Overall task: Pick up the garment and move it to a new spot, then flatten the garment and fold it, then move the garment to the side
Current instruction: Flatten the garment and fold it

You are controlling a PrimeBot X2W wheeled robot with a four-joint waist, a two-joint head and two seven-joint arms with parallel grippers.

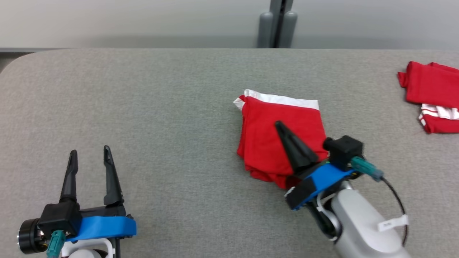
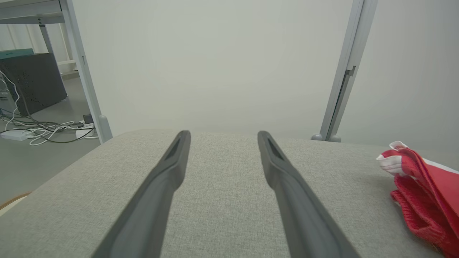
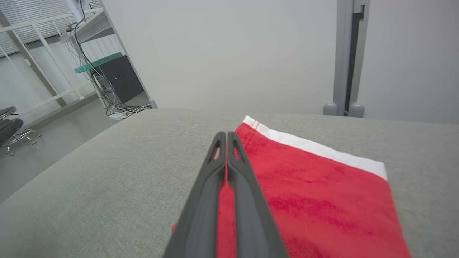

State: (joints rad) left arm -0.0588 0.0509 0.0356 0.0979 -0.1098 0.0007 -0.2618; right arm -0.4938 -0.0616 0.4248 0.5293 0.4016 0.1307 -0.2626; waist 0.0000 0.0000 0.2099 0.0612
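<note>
Seen from the head, the folded red garment (image 1: 279, 143) lies on the grey table (image 1: 161, 107) just in front of the grey post (image 1: 277, 23), with the right gripper (image 1: 279, 125) clenched over it and the left gripper (image 1: 89, 152) spread wide, well off to the post's left. Along the left wrist, the parted fingers (image 2: 172, 168) frame bare table, and the garment (image 2: 426, 193) sits below and right of the post (image 2: 340, 71). Along the right wrist, the pressed-together fingers (image 3: 215, 161) lie over the garment's (image 3: 315, 193) left edge, left of the post (image 3: 346, 53).
</note>
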